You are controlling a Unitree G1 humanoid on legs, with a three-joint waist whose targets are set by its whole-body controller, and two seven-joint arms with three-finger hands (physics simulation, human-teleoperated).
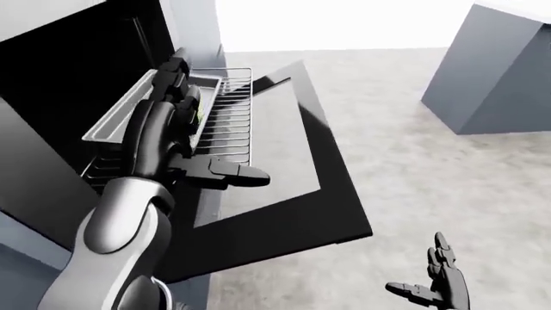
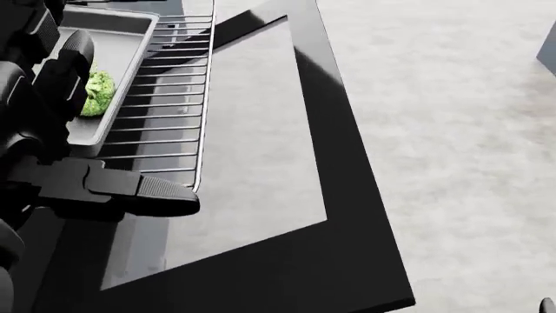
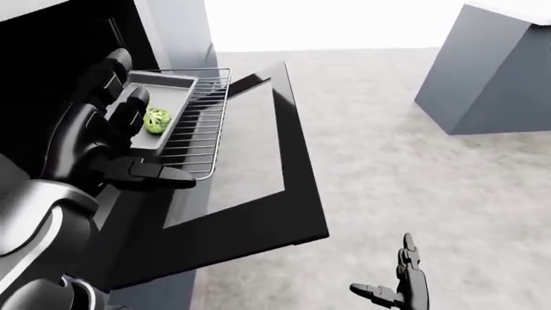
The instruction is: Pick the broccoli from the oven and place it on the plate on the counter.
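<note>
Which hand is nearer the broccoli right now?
Left. The left hand hovers open at the tray, fingers right beside the broccoli. The right hand hangs open low over the floor, far off at the view's lower right.

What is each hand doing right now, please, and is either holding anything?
Left hand: open, fingers spread above the tray beside the broccoli, holding nothing.
Right hand: open, empty, low over the floor.
</note>
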